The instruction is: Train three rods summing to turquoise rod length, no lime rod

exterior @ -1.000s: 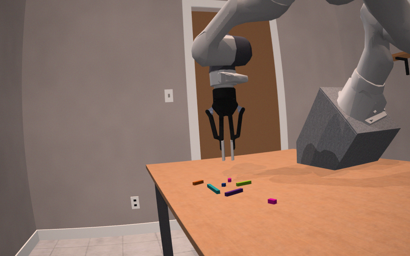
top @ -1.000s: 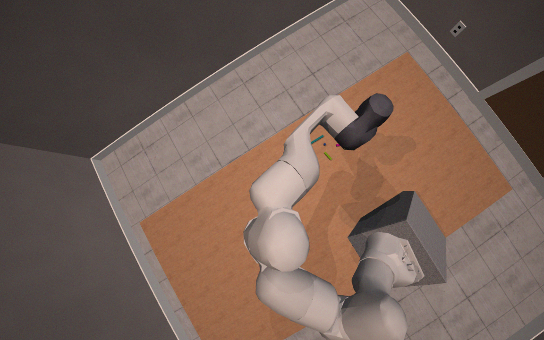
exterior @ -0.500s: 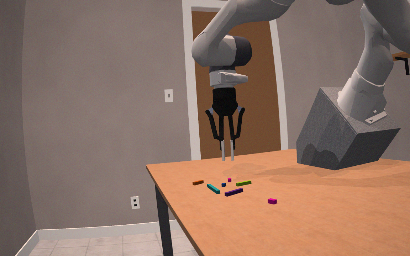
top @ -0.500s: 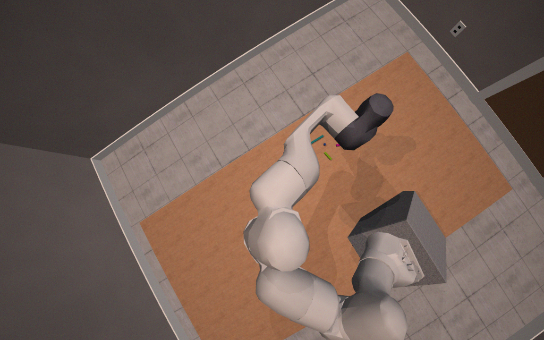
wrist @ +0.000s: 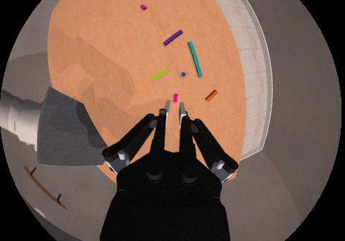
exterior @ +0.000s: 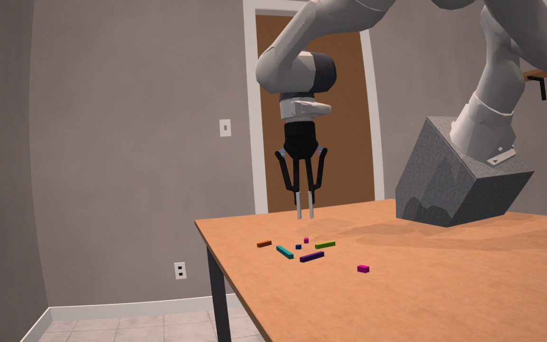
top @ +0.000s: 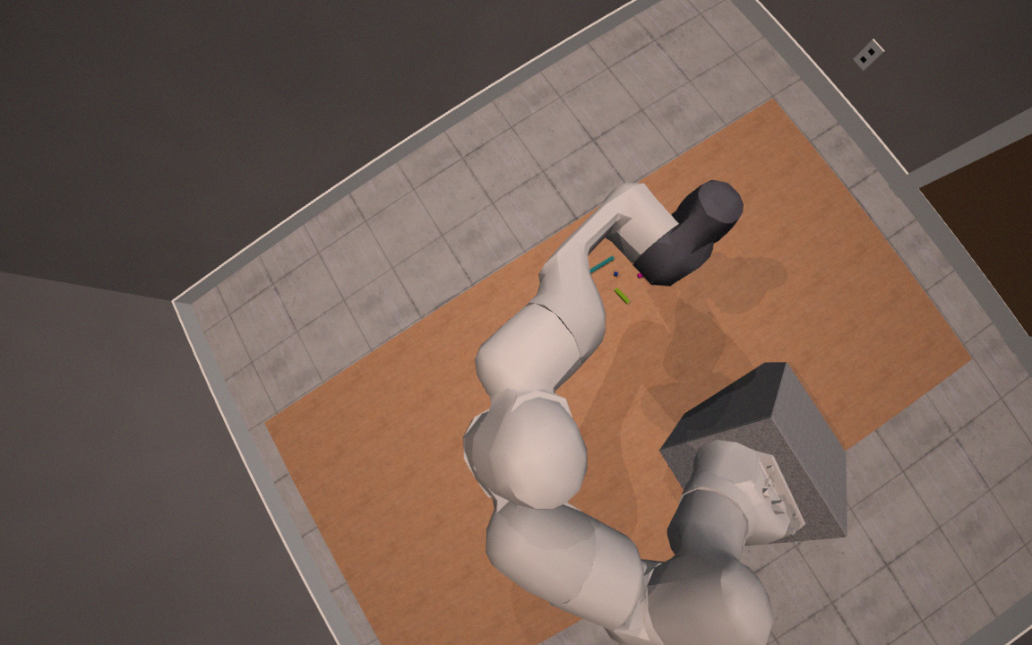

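Several rods lie flat on the wooden table near its left edge. The turquoise rod [exterior: 285, 251] lies beside a small blue rod [exterior: 297, 246], a purple rod [exterior: 311, 256], a lime rod [exterior: 325, 244] and an orange rod [exterior: 263, 243]. One magenta rod [exterior: 306, 240] lies at the back of the group; a second magenta rod [exterior: 363, 268] lies apart to the right. My gripper [exterior: 304, 216] hangs well above the table, over the back magenta rod. Its fingers stand narrowly apart with nothing between them.
The arm's grey base block [exterior: 458, 178] stands on the table at the back right. The table's left edge [exterior: 224, 272] runs close to the orange rod. A brown door [exterior: 314, 127] is behind the table.
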Robot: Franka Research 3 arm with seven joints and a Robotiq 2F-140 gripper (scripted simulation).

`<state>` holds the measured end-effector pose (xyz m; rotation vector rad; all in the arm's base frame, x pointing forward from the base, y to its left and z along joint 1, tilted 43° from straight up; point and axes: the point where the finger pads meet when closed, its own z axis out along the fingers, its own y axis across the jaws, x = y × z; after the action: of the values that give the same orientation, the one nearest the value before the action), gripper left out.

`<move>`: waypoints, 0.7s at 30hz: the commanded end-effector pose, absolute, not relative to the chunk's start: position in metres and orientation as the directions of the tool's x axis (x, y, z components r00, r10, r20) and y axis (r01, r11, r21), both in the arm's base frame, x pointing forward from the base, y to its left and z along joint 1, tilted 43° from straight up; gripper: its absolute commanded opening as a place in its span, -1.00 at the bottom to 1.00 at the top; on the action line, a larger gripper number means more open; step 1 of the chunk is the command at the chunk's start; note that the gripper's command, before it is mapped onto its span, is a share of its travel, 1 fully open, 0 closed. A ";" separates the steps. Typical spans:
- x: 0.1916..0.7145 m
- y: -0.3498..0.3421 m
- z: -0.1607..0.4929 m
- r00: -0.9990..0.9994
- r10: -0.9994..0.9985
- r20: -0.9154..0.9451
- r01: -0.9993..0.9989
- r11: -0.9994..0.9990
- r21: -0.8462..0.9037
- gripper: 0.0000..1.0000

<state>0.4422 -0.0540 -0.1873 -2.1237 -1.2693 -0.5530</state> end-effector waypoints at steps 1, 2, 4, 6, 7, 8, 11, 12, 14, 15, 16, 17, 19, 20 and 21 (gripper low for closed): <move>0.443 -0.050 -0.192 0.460 0.640 0.616 0.887 -0.369 -0.279 -0.71; 0.443 -0.049 -0.193 0.460 0.640 0.616 0.887 -0.369 -0.279 -0.71; 0.444 -0.047 -0.195 0.460 0.640 0.616 0.887 -0.369 -0.279 -0.71; 0.444 -0.047 -0.195 0.460 0.640 0.616 0.887 -0.369 -0.279 -0.71; 0.444 -0.046 -0.197 0.460 0.640 0.616 0.887 -0.369 -0.279 -0.71; 0.444 -0.045 -0.198 0.460 0.640 0.616 0.887 -0.369 -0.279 -0.71; 0.444 -0.042 -0.201 0.460 0.640 0.616 0.887 -0.369 -0.279 -0.71; 0.444 -0.041 -0.203 0.460 0.640 0.616 0.887 -0.369 -0.279 -0.71; 0.444 -0.039 -0.205 0.460 0.640 0.616 0.887 -0.369 -0.279 -0.71; 0.444 -0.038 -0.206 0.460 0.640 0.616 0.887 -0.369 -0.279 -0.71; 0.444 -0.037 -0.207 0.460 0.640 0.616 0.887 -0.369 -0.279 -0.71; 0.444 -0.036 -0.208 0.460 0.640 0.616 0.887 -0.369 -0.279 -0.71; 0.445 -0.034 -0.210 0.460 0.640 0.616 0.887 -0.369 -0.279 -0.71; 0.445 -0.033 -0.211 0.460 0.640 0.616 0.887 -0.369 -0.279 -0.71; 0.445 -0.032 -0.212 0.460 0.640 0.616 0.887 -0.369 -0.279 -0.71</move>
<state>0.4432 -0.0337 -0.2083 -2.1257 -1.2581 -0.5483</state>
